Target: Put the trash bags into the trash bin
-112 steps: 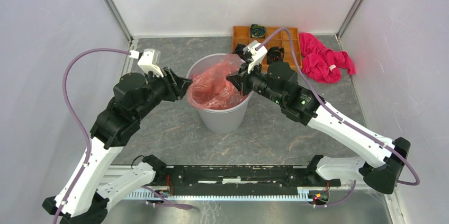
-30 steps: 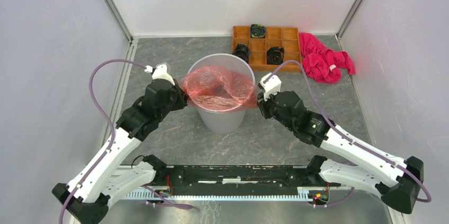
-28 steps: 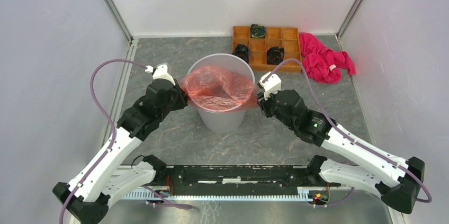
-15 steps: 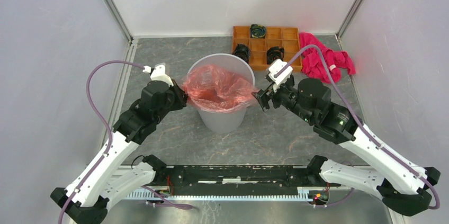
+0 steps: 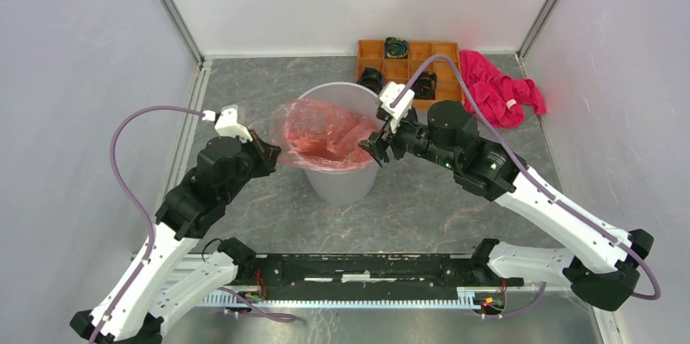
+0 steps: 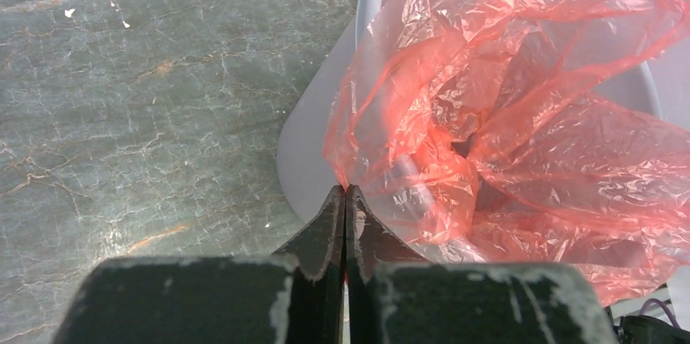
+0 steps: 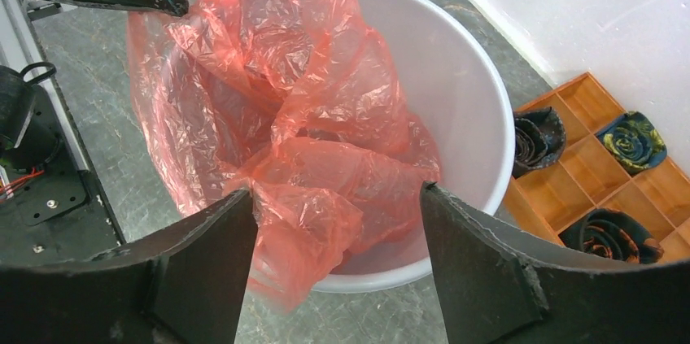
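The light-grey trash bin [image 5: 338, 177] stands mid-table. The crinkly red-orange trash bag [image 5: 321, 137] lies bunched in its mouth and spills over the left rim. My left gripper [image 5: 272, 153] is just outside that rim, shut on the bag's edge. In the left wrist view its tips [image 6: 346, 191] pinch the trash bag [image 6: 521, 116] beside the bin's wall [image 6: 313, 157]. My right gripper [image 5: 370, 147] hovers over the bin's right rim, open. In the right wrist view its jaws [image 7: 338, 191] are spread wide around a fold of the bag [image 7: 325, 116] draped over the bin's rim [image 7: 480, 116], gripping nothing.
An orange-brown compartment tray [image 5: 443, 55] holding dark rolled items sits behind the bin at the back right, also in the right wrist view [image 7: 602, 165]. A magenta-pink cloth [image 5: 496, 92] lies beside it. White walls enclose the grey marbled tabletop [image 5: 244, 92].
My right gripper opened, let go of the bag's right edge and moved over the bin's rim. The bag's right side slumped inward. My left gripper closed and moved down.
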Controlling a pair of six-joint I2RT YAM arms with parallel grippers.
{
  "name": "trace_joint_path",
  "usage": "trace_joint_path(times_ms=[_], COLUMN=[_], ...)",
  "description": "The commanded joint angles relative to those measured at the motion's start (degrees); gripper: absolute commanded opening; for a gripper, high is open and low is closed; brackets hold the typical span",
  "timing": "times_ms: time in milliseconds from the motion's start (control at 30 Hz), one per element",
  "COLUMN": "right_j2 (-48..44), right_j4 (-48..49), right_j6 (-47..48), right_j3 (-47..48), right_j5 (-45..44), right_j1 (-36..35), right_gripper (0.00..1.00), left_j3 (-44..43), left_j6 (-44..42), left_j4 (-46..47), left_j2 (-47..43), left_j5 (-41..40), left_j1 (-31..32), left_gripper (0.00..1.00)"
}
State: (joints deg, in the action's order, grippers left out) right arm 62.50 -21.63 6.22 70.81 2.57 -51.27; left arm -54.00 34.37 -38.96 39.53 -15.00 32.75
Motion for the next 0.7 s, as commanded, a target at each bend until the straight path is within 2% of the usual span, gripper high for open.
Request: trace_joint_path(times_ms=[0, 167, 333, 400, 533, 667], right_j2=[-2.6, -7.9, -14.6, -16.6, -18.1, -18.8], right_j4=[1.6, 1.3, 3.8, 6.4, 10.3, 14.8], right_j6=[-2.8, -5.1, -9.6, -10.9, -11.2, -9.7], right_j3=[-1.1, -5.9, -13.2, -17.1, -23.8, -29.6], right_j5=[-2.2, -6.3, -11.0, -11.1, -13.4, -14.5], right_j1=[0.0, -0.1, -0.1, 0.0, -0.1, -0.1], right_gripper=[0.72, 0.46, 0.1, 0.02, 0.01, 0.0], left_j3=[1.1, 0.9, 2.5, 4.5, 8.6, 9.8], left_j6=[-1.0, -1.1, 0.8, 2.4, 4.6, 5.8], left_j4=[-0.7, -1.9, -3.6, -3.8, -2.8, -0.6], left_j2=[-0.3, -1.5, -5.0, -6.4, -7.9, -5.7], left_j5=[-0.4, -0.4, 0.2, 1.1, 1.6, 0.9], left_j1=[-0.1, -0.1, -0.1, -0.1, -0.1, -0.1], left_gripper=[0.02, 0.02, 0.02, 0.02, 0.02, 0.02])
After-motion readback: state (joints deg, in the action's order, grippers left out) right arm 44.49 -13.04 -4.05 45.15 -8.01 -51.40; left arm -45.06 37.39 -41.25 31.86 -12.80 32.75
